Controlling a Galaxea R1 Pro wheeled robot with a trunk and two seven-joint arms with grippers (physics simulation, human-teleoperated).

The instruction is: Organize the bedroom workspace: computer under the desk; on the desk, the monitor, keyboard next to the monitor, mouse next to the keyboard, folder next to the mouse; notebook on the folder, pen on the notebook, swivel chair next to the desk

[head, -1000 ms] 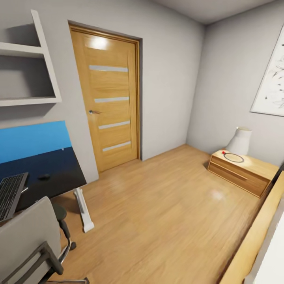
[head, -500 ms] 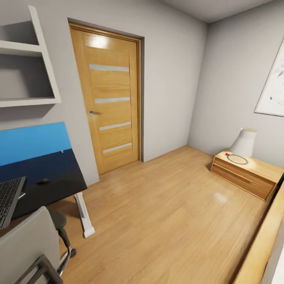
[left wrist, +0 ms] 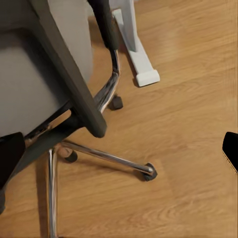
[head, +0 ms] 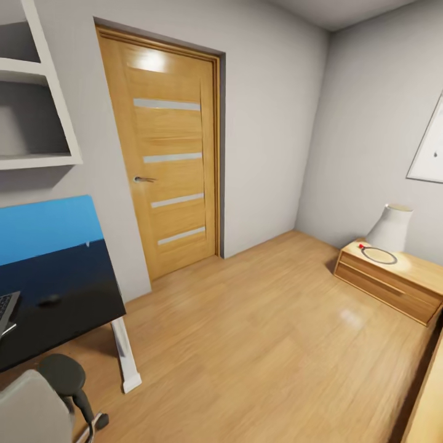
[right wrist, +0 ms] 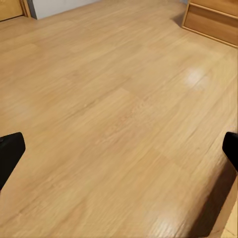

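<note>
Your head view has moved forward across the last second: the desk (head: 67, 289) now sits at the lower left edge, the keyboard (head: 5, 307) almost out of frame, the swivel chair (head: 37, 406) down in the bottom-left corner. You're driving forward past the workspace. Both claws are spread wide and hold nothing, the left gripper (left wrist: 119, 153) hanging over the chair's chrome base, the right gripper (right wrist: 119, 153) over bare floor (right wrist: 124, 109).
</note>
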